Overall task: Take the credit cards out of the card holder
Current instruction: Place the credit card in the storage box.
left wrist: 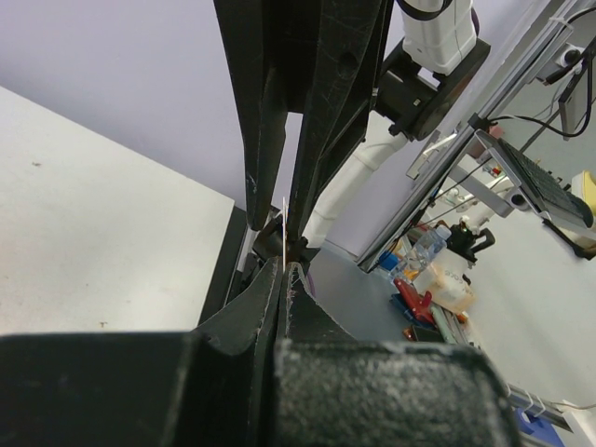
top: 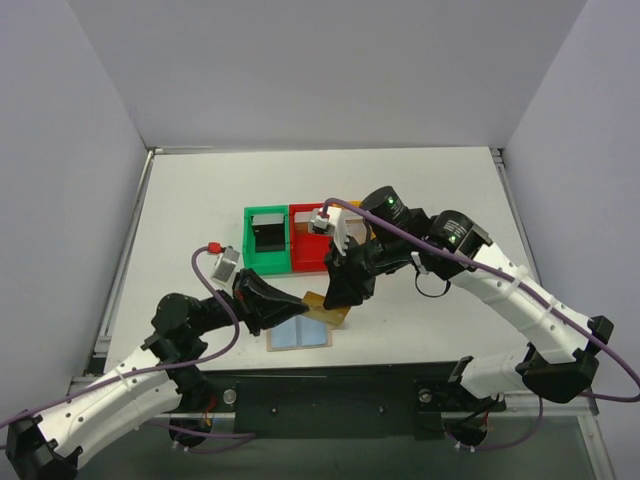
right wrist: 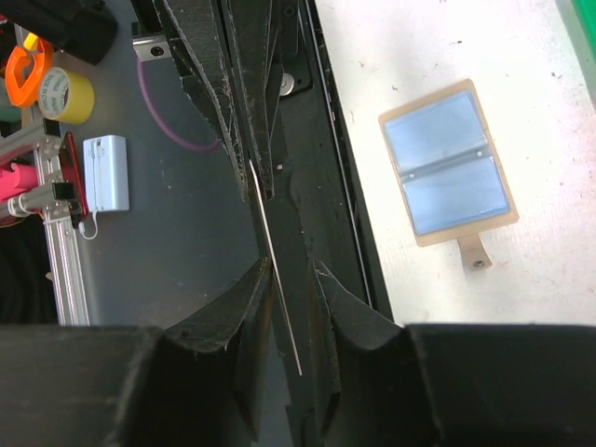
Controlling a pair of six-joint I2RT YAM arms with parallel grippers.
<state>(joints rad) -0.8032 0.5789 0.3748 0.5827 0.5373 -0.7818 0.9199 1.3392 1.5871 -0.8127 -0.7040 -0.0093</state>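
The card holder (top: 300, 336) lies open and flat on the table near the front edge, tan with two light blue panels; it also shows in the right wrist view (right wrist: 447, 163), snap tab toward me. My left gripper (top: 303, 304) is shut on a thin gold-tan card (top: 326, 304) and holds it above the holder. The card shows edge-on in the left wrist view (left wrist: 283, 228), between my left gripper's (left wrist: 284, 265) closed jaws. My right gripper (top: 343, 293) is open around the card's other end; the card's edge (right wrist: 282, 298) stands between my right gripper's (right wrist: 291, 265) spread jaws, close to the left finger.
A green bin (top: 250, 240) with a dark flat item inside and a red bin (top: 303, 262) stand side by side behind the grippers. An orange bin (top: 357, 205) is mostly hidden by the right arm. The table's black front edge (top: 330, 375) runs just below the holder.
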